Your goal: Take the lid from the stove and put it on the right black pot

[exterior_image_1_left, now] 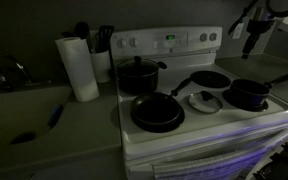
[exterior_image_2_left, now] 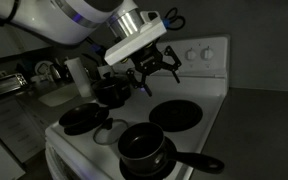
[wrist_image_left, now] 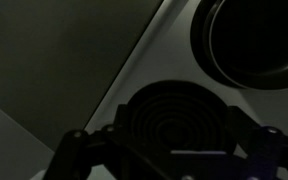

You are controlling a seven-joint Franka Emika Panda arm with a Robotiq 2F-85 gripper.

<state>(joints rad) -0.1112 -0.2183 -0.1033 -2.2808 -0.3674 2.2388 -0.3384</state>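
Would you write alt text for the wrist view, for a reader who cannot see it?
The open gripper hangs over a coil burner on the white stove. A dark, pale-rimmed round shape is cut off at top right.

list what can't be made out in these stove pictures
Small round silvery lid: tiny and dim in an exterior view; knob unclear.
Round black pan: cut by the wrist view's top and right edges; which pan, unclear.
Dark gripper: only murky silhouettes at the wrist view's bottom edge.
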